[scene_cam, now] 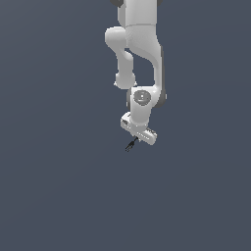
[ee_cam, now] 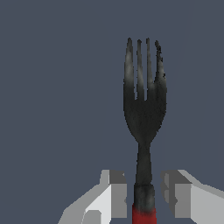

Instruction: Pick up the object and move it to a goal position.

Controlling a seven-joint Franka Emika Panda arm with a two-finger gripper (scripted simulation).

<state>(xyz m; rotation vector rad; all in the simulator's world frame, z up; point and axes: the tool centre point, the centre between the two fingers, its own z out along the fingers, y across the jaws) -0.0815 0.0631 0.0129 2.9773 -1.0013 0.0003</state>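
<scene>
**Fork between my fingers, contact unclear**

My gripper (ee_cam: 144, 197) points down over a plain dark grey floor (scene_cam: 59, 196). In the wrist view the object is a black fork (ee_cam: 144, 113) with four tines, a narrow neck and a red tip at the handle end. Its handle runs straight through the gap between my two fingers (ee_cam: 114, 194). I see a thin strip of floor on each side of the handle, so the pads stand just beside it rather than plainly pressed on. Whether I am gripping the fork or only straddling it, I cannot tell.

In the exterior view the fork (scene_cam: 131, 145) is a tiny dark sliver right under my gripper (scene_cam: 137, 139), slanting down toward that view's left. My white arm (scene_cam: 142, 54) comes down from the top edge of that view. Whether the fork lies on the floor or hangs above it is not clear at this size.
</scene>
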